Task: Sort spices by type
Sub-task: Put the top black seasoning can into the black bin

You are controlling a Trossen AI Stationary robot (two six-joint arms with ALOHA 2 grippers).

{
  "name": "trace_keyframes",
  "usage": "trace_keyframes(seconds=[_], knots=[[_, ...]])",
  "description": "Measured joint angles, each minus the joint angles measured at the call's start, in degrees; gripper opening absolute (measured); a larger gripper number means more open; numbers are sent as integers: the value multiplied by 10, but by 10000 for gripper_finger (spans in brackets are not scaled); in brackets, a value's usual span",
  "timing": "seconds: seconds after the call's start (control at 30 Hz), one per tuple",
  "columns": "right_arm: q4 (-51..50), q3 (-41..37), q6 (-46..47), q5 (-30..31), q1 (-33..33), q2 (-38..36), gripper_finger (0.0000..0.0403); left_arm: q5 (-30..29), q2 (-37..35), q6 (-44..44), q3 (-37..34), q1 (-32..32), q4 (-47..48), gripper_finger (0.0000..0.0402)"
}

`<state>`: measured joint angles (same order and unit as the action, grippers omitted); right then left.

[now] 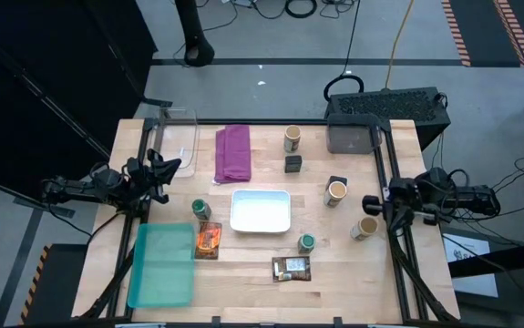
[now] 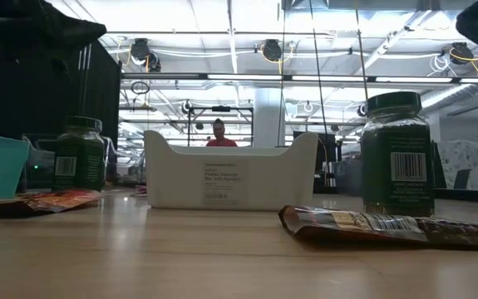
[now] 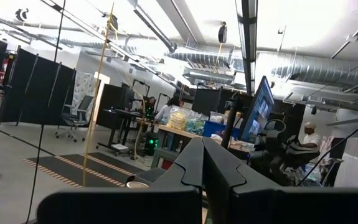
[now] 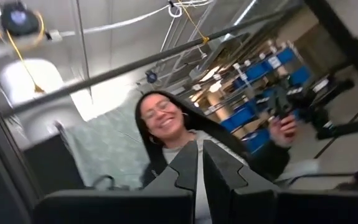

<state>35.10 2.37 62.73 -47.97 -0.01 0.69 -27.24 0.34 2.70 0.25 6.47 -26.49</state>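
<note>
Resting at the table's (image 1: pixel 243 282) left edge, the left gripper (image 1: pixel 172 168) is closed, empty; the right gripper (image 1: pixel 371 202) likewise at the right edge. Tan-lidded jars (image 1: pixel 336 191) stand right and rear; green-lidded jars (image 1: pixel 201 209) and packets (image 1: pixel 291 267) sit toward the front. Low view: green-lidded jars (image 2: pixel 397 154) flank a white tray (image 2: pixel 230 172). Both wrist views show touching fingers (image 3: pixel 185 163) (image 4: pixel 188 165).

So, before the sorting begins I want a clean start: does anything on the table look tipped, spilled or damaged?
Nothing stands out. The jars, such as the green-lidded jar, look upright, the orange packet and dark brown packet lie flat, and no spill shows.
</note>
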Motion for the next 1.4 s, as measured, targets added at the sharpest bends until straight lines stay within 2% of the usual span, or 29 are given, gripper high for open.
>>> trace_keyframes(seconds=[0.2, 0.33, 0.53, 0.8, 0.9, 1.2, 1.4], knots=[[-1, 0, -86, 27, 0, 0, 9, 0, 0, 0, 0, 0, 0, 6], [1, 0, -139, 79, 0, 0, 9, 0, 0, 0, 0, 0, 0, 6], [-12, 0, -179, 214, 0, 0, 9, 0, 0, -1, 0, 0, 0, 6], [-119, 0, -195, 422, 0, 11, 9, 0, 0, -5, 0, 0, 0, 6], [-108, 0, -235, 471, 0, 22, 9, 0, 0, -5, 0, 0, 0, 6], [-82, 0, -267, 497, 0, 112, 9, -3, 0, -5, 0, 0, 0, 6], [7, 8, -300, 488, 0, 216, 9, -17, 0, -5, 0, 0, 0, 6]])
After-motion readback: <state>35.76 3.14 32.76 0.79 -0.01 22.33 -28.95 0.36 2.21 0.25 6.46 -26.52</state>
